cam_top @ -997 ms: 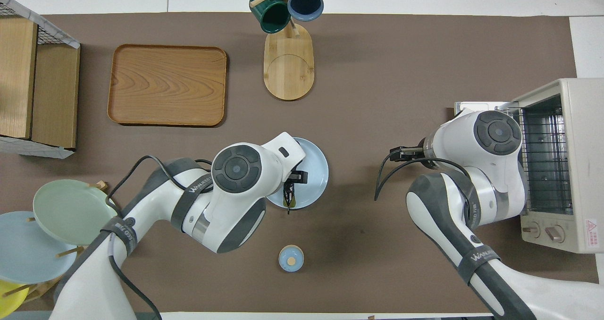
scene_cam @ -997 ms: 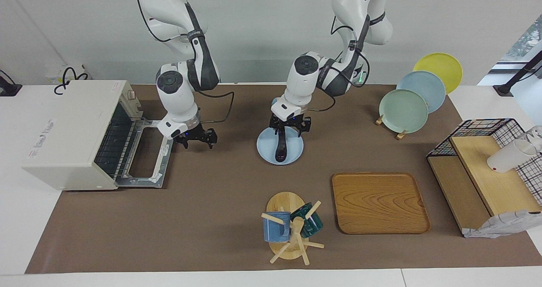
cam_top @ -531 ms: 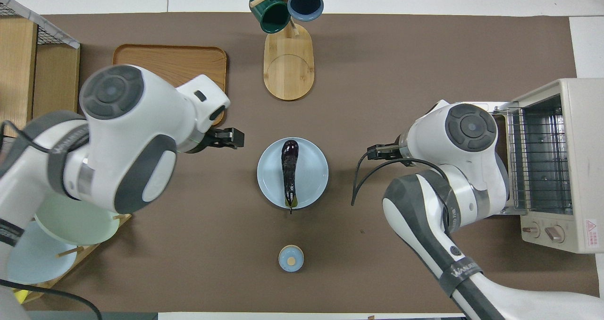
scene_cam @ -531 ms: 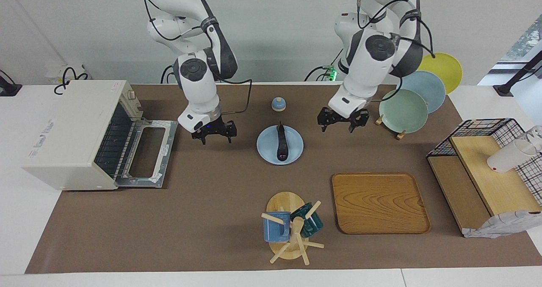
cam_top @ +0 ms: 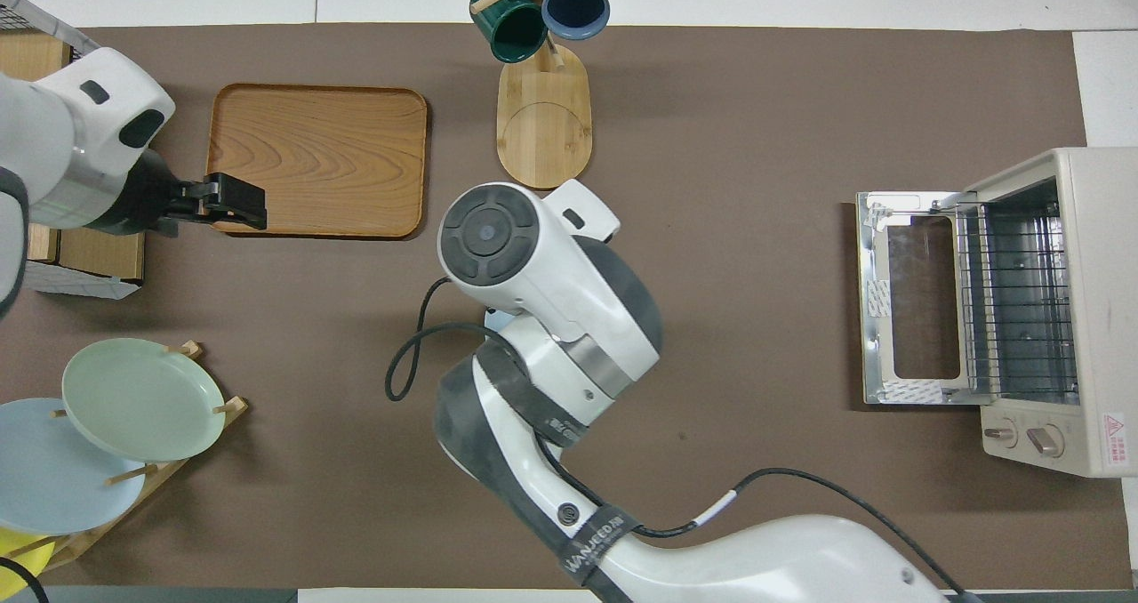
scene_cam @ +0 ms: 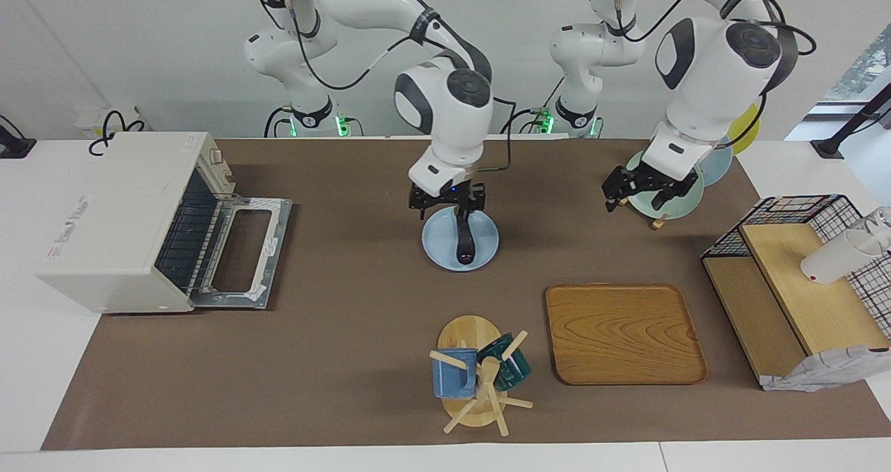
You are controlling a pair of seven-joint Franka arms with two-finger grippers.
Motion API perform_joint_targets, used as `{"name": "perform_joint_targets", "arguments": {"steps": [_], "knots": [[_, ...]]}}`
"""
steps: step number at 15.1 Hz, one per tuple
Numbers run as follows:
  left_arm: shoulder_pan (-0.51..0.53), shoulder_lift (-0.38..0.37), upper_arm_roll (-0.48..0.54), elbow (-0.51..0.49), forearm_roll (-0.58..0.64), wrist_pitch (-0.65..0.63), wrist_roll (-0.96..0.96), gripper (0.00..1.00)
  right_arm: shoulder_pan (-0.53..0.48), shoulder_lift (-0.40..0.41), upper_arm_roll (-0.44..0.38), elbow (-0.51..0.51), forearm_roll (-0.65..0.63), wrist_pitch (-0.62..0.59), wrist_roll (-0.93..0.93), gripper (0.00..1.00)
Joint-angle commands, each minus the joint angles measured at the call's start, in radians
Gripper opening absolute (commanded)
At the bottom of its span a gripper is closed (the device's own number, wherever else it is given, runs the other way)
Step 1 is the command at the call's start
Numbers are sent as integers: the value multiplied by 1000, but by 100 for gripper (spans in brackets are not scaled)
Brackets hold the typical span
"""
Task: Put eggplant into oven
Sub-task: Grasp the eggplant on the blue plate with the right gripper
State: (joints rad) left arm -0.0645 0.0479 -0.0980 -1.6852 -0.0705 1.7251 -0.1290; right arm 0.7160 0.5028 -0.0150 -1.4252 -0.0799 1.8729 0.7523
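The dark purple eggplant (scene_cam: 463, 239) lies on a light blue plate (scene_cam: 435, 246) in the middle of the mat. My right gripper (scene_cam: 450, 211) hangs open just over the eggplant's end nearest the robots; I cannot tell whether it touches. In the overhead view the right arm hides the eggplant and all but a sliver of the plate (cam_top: 496, 320). The off-white oven (scene_cam: 111, 221) stands at the right arm's end with its door (scene_cam: 240, 249) dropped open and the wire rack (cam_top: 1018, 305) showing. My left gripper (scene_cam: 639, 204) is open and empty, raised near the wooden tray.
A rack of upright plates (scene_cam: 665, 179) stands near the left arm. A wooden tray (scene_cam: 623, 333) and a mug tree (scene_cam: 477, 374) lie farther from the robots. A black wire basket (scene_cam: 800, 277) with wooden shelves and a white cup (scene_cam: 835, 256) sits at the left arm's end.
My right gripper has swung from beside the oven door to over the eggplant on the plate. My left gripper has moved away from the plate toward the wooden tray, empty.
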Motion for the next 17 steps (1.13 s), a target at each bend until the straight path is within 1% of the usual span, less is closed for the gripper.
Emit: {"name": "perform_joint_targets", "arguments": {"steps": [1,3,6,8,10,12,14,15,16,17], "knots": [[22,-25,-5,56,30,-131,42,100,37,72,-3,78,2,61,47,100],[22,-60,-5,53,41,-182,42,100,75,88,-3,49,0,104,70,100],[15,-88,-6,41,43,-258,31,100,105,97,-3,-33,0,236,116,100],[6,-109,-6,4,43,-263,16,100,128,98,-3,-73,0,279,124,100],[-17,-114,-3,-7,41,-251,6,100,132,111,-3,-86,-6,301,124,100],[-40,-94,24,41,37,-234,6,100,132,112,-3,-106,-15,316,121,76],[-41,-71,26,88,34,-249,5,100,134,112,-3,-116,-15,319,119,38],[-44,-60,27,111,38,-260,3,100,134,112,-3,-123,-15,324,120,21],[-44,-59,30,117,46,-283,5,100,134,112,-3,-127,-15,325,121,12],[-47,-57,35,119,66,-309,6,100,134,112,-3,-130,-15,325,121,10]]}}
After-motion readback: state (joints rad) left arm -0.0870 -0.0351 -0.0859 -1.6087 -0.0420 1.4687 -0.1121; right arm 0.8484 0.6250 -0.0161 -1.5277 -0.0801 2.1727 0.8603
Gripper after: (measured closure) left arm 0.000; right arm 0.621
